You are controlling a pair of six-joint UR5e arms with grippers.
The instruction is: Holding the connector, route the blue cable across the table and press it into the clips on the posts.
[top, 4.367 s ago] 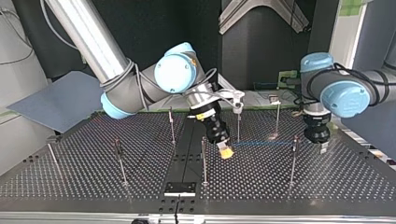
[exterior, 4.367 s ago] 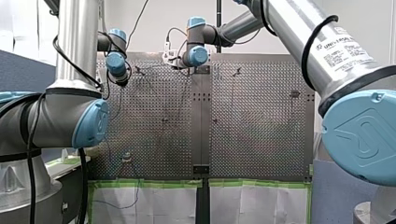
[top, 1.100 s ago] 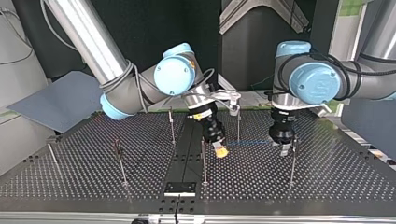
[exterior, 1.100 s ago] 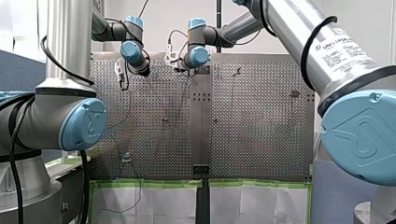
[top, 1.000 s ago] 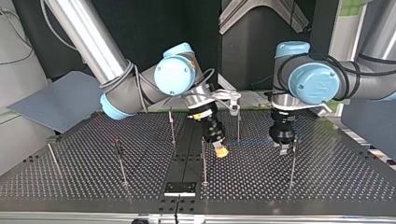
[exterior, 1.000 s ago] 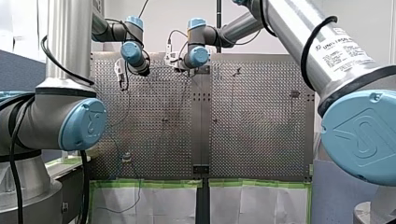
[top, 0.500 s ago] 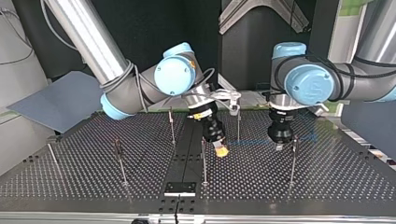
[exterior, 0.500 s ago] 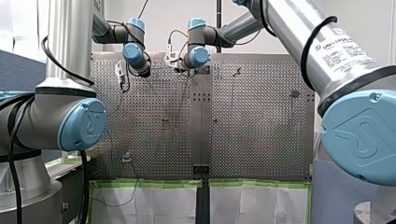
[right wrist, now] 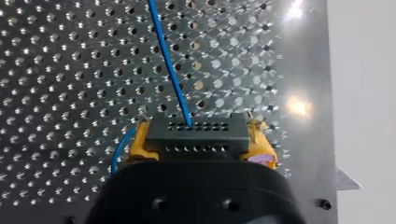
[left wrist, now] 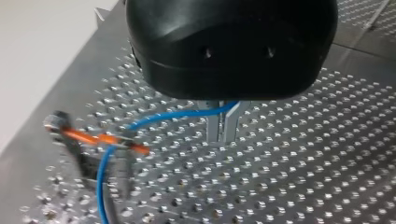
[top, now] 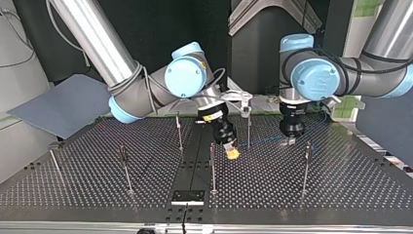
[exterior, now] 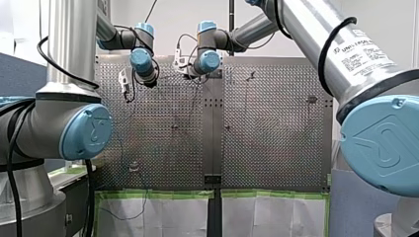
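Left end effector (top: 290, 141), right end effector (top: 233, 154): both clenched, downward.

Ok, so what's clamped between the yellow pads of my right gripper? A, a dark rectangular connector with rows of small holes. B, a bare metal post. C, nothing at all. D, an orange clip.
A: in the right wrist view the dark rectangular connector sits squeezed between the yellow pads of the right gripper, with the thin blue cable running out of its far face.
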